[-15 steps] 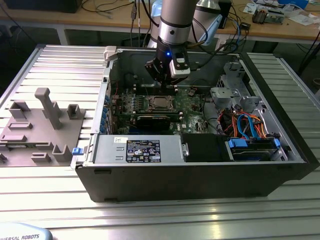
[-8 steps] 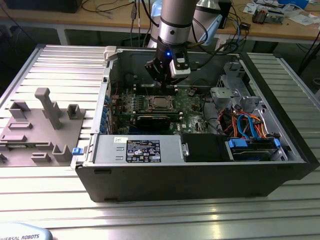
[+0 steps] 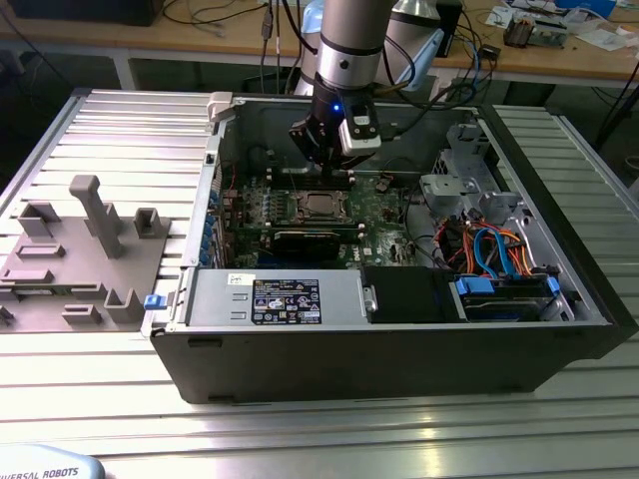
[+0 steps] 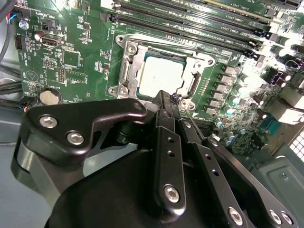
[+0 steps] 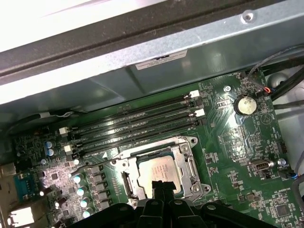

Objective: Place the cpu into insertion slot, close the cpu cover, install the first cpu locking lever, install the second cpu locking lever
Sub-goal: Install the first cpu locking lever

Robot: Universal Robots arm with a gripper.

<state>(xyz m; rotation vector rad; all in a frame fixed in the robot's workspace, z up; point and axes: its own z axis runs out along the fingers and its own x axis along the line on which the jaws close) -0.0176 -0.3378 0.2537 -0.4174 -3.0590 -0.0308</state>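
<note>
The hand (image 4: 164,102) pointed down with fingers pressed together, holding nothing, its tips just above the cpu cover's (image 4: 127,64) edge, the cpu (image 4: 159,76) seated beneath.

I see a ribbed metal table (image 3: 90,120) carrying an open computer case (image 3: 399,349); beside the case lies a grey fixture (image 3: 80,259).

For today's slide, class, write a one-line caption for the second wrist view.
The pincer hovers at the edge of the cpu cover, closed over the cpu on the green circuit board.
</note>
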